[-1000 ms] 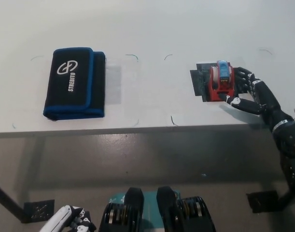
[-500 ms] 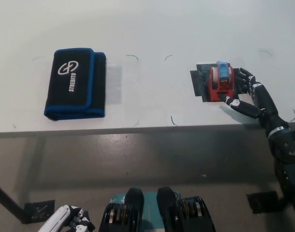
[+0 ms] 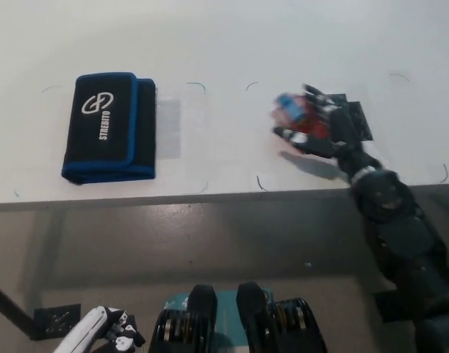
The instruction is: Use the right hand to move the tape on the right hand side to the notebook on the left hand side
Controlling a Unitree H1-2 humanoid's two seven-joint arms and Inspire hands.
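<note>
R hand [image 3: 318, 126] grips blurred tape [image 3: 294, 112]; fingers hide its far side.

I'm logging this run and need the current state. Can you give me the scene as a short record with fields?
surface: white table
target: black and blue notebook, flat at the table's left
tape: red and blue tape dispenser, blurred, held above the table
right hand: black right hand, shut on the tape dispenser
left hand: white left hand, resting at the lower left, below the table edge
other: dark mat behind the right hand
</note>
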